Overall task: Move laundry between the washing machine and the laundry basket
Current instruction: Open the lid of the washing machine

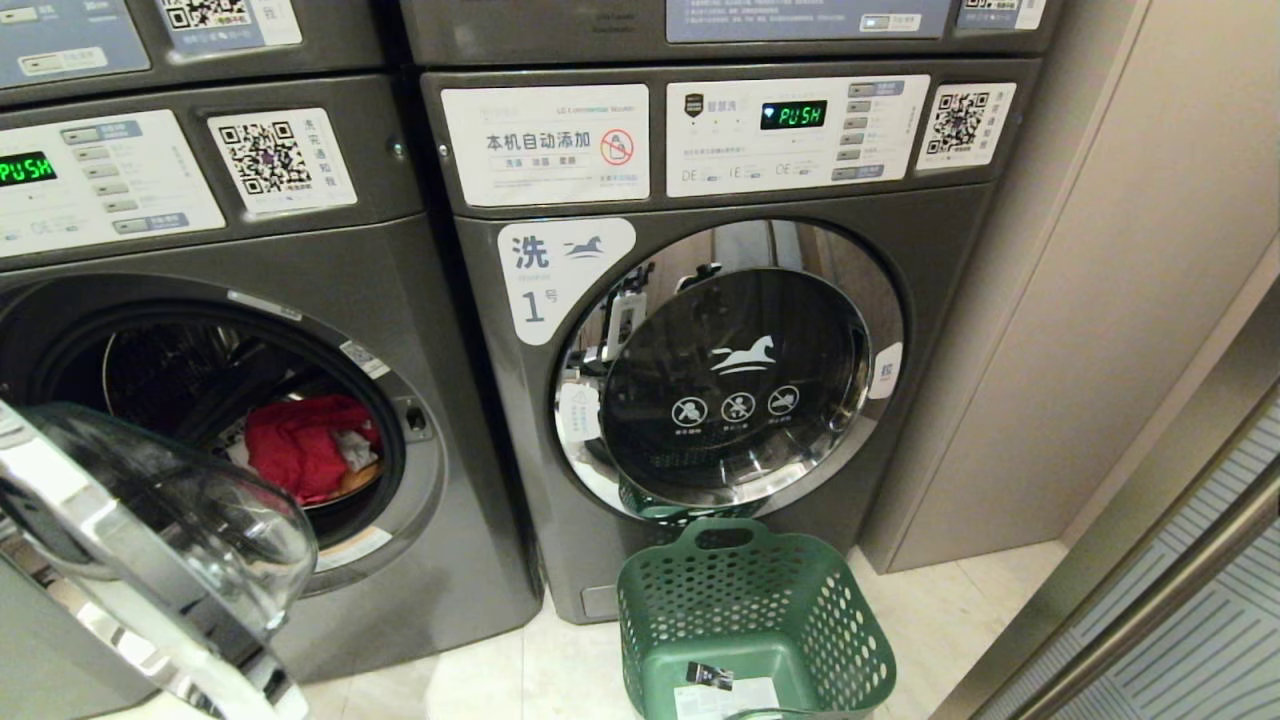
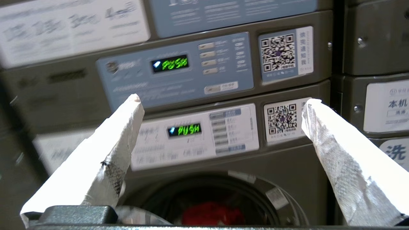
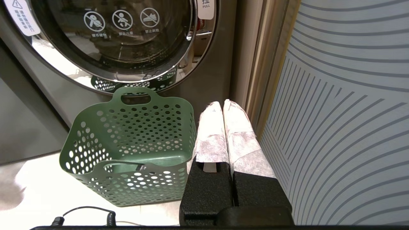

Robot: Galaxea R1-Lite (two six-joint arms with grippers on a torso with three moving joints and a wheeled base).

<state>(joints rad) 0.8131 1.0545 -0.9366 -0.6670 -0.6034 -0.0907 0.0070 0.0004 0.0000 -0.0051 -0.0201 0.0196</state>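
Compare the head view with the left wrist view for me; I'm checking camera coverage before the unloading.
Head only: the dark green perforated plastic laundry basket, the closed machine numbered 1, and the open round glass door. Left wrist only: the left gripper, its white-wrapped fingers spread wide. Both: bright red laundry inside the open dark grey washing machine.

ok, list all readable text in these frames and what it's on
"PUSH": green display of the closed machine
"PUSH": display of the open washing machine
"洗 1号": door-side label
"本机自动添加": white sticker
"拉 PULL": door tab
QR codes, button captions, fine print: unreadable
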